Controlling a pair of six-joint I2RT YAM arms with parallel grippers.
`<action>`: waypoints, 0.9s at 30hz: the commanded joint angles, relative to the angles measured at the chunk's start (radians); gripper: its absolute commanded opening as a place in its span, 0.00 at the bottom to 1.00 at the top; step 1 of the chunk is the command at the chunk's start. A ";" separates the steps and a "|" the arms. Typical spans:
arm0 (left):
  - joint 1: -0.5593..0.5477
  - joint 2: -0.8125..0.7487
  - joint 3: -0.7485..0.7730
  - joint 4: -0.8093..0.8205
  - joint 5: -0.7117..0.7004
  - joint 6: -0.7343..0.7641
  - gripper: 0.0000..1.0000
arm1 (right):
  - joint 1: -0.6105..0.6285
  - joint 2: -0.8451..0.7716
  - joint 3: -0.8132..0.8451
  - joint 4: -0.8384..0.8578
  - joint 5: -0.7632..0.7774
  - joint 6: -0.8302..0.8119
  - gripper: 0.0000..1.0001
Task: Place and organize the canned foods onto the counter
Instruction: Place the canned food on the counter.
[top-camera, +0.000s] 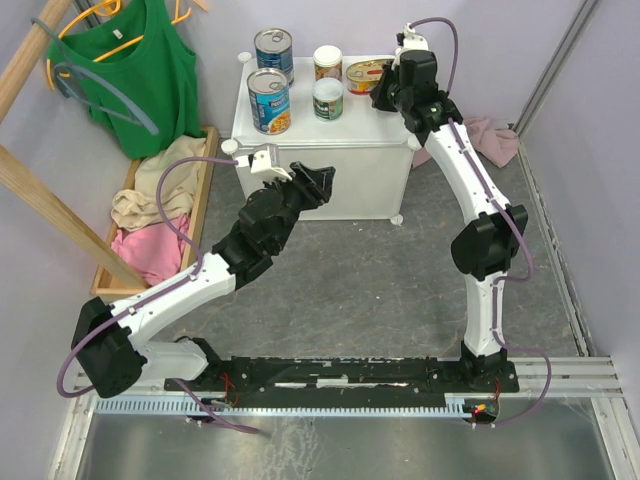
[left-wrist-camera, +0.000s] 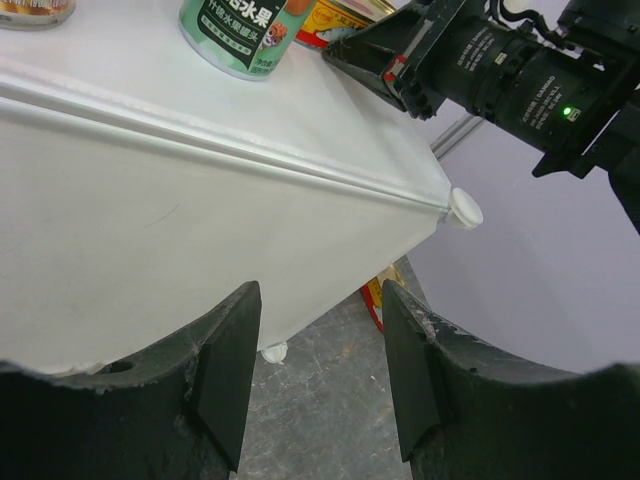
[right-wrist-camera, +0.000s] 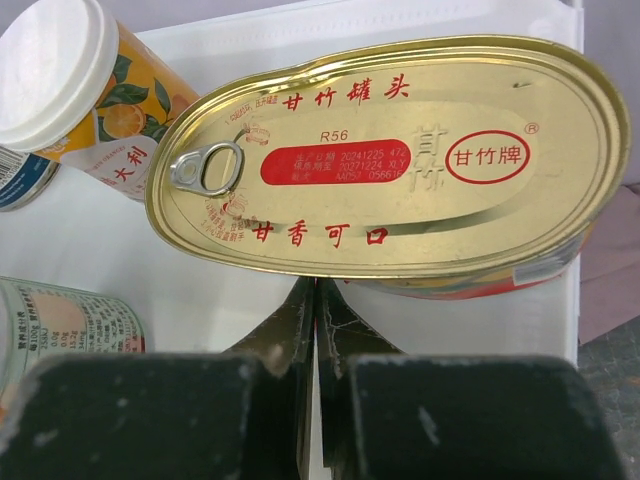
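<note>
The counter (top-camera: 320, 165) is a white cube cabinet with cans on its flat top. At its left stand two tall blue-labelled cans (top-camera: 273, 50) (top-camera: 269, 100). In the middle are two small white-topped cans (top-camera: 328, 62) (top-camera: 328, 98). A flat oval gold tin (right-wrist-camera: 390, 160) lies at the back right. My right gripper (right-wrist-camera: 318, 290) is shut with nothing between its jaws, its tips against the tin's near rim. My left gripper (left-wrist-camera: 322, 295) hangs open and empty before the counter's front wall (left-wrist-camera: 150, 230). A red and yellow thing (left-wrist-camera: 374, 300) shows on the floor past the counter's corner, mostly hidden.
A wooden tray of clothes (top-camera: 160, 215) sits left of the counter, with a green top on a hanger (top-camera: 140, 70) above it and a slanting wooden pole (top-camera: 60, 225). A pink cloth (top-camera: 492, 140) lies on the floor at the right.
</note>
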 joint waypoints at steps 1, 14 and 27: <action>0.009 -0.002 -0.006 0.063 -0.019 0.049 0.58 | -0.002 0.011 0.039 0.039 -0.028 0.009 0.05; 0.017 -0.014 -0.025 0.064 -0.018 0.053 0.58 | 0.021 0.041 0.080 0.048 -0.033 0.010 0.05; 0.027 -0.020 -0.037 0.064 -0.012 0.054 0.58 | 0.019 0.083 0.139 0.035 0.006 0.000 0.05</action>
